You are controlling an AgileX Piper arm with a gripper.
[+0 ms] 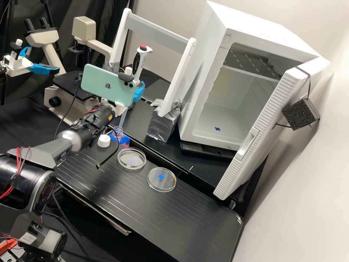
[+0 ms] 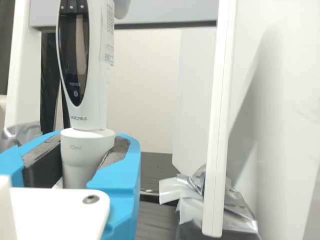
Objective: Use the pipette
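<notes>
Gripper was clamped around the upright pipette; its tip pointed down at the bottle's mouth, contact undetermined.

Pipette: white body, red button on top, dark elongated oval panel down one face, pale collar below. Long translucent tip fitted, pointing down. Held near upright, head leaning slightly right in the high view, collar gripped between the blue fingers. Lies upper left of centre in the high view, off the bench.
</notes>
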